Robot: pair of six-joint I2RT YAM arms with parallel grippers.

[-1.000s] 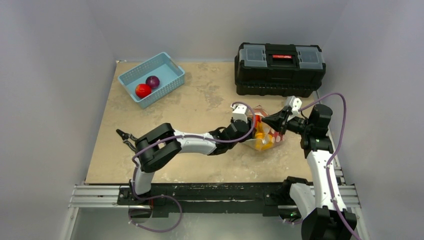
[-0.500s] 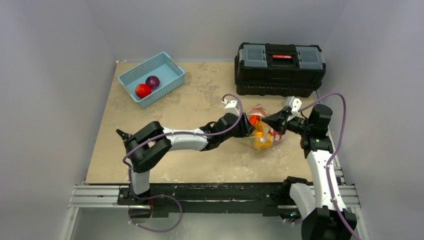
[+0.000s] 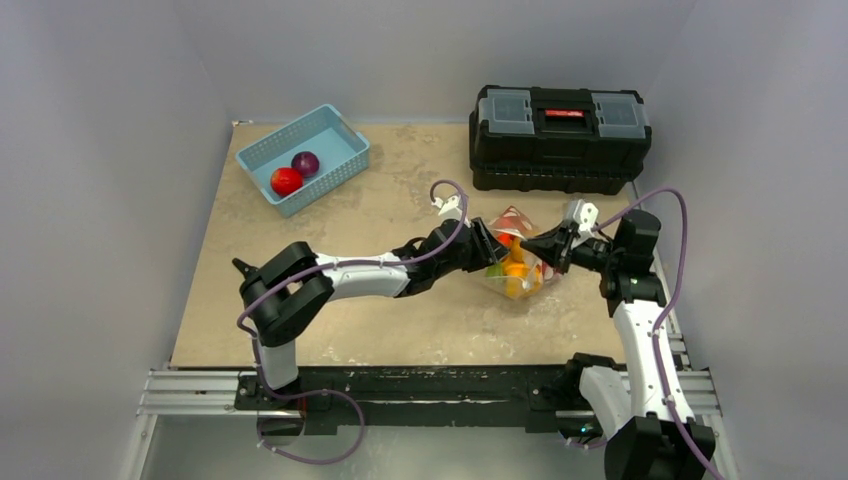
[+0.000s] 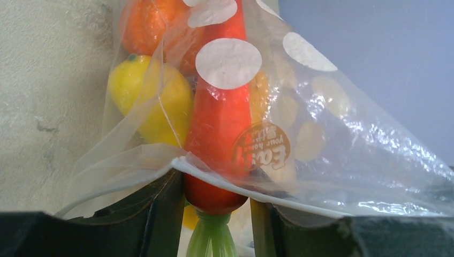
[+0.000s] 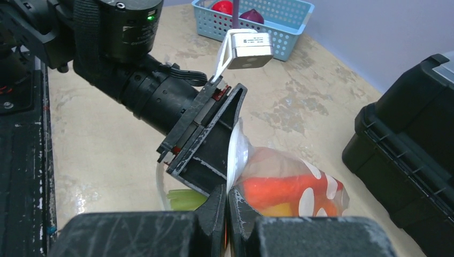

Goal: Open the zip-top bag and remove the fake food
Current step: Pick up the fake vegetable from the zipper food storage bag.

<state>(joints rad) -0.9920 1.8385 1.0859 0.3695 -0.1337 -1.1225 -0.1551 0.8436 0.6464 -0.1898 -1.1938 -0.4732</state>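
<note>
The zip-top bag (image 3: 518, 275) by the toolbox (image 3: 560, 135) is pinched tight by the right gripper (image 3: 545, 244), and a carrot (image 4: 219, 134) squeezed by the left gripper (image 3: 489, 249) has just been tugged partly out.

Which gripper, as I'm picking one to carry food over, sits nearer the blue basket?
Left. The left gripper, closed on the carrot at the zip-top bag's mouth, sits down-right of the blue basket; the right gripper pinches the bag's far side, even farther right.
</note>
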